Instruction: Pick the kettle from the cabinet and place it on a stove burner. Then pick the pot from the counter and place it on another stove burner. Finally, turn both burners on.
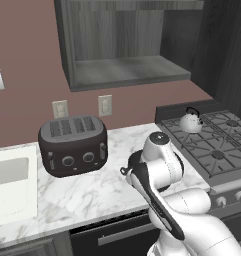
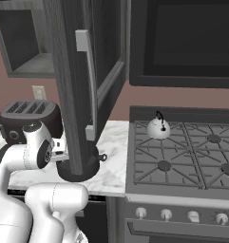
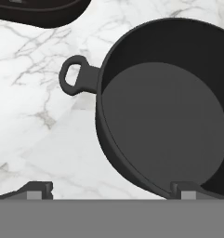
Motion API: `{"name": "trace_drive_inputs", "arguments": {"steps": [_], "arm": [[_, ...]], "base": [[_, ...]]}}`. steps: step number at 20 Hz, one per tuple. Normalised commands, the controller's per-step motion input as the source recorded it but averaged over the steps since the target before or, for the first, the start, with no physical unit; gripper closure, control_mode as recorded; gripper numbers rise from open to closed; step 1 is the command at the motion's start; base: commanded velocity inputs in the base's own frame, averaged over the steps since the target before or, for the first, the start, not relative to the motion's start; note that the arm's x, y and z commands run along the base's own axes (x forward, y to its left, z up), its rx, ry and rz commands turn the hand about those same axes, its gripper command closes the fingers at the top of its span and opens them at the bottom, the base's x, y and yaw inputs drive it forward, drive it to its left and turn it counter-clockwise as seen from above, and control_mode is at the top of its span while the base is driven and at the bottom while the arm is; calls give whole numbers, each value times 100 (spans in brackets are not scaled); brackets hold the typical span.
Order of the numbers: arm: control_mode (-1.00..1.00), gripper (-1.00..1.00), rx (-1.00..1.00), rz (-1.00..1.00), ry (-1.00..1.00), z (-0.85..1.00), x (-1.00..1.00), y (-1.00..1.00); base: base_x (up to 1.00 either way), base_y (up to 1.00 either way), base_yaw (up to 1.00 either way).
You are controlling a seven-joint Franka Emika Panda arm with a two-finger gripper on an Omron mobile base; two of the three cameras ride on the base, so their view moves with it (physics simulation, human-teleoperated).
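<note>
Now, kettle [image 2: 158, 128]: already parked on a rear stove burner [image 2: 164, 165], left side.
Pot [image 3: 164, 107]: on the counter [image 3: 34, 125], left of the stove.
Gripper [image 3: 108, 188]: jaws wide, empty, straddling the pot's rim, seemingly lining up a grasp.

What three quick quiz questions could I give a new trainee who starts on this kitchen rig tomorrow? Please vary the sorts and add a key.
1. True or false: the kettle already sits on the stove.
2. Multiple choice: what lies directly below the gripper in the hand view? A) the toaster B) the pot C) the sink
3. Short answer: are the gripper's jaws open or shut?

Key
1. True; it stands on the rear left burner grate.
2. B; the pot rests on the counter, one loop handle in sight.
3. Open; one fingertip is over bare marble, the other over the pot's rim.
</note>
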Motion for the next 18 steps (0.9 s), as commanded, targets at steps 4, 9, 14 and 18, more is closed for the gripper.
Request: {"name": "trace_drive_inputs", "arguments": {"steps": [4,9,14,18], "arm": [[-100,-100,0,0,3,-30,14,0],[-100,-100,0,0,3,-34,5,0],[-100,-100,0,0,1,-32,7,0],[-100,-100,0,0,0,-32,9,0]], "base": [[0,0,0],[0,0,0],[0,0,0],[0,0,0]]}}
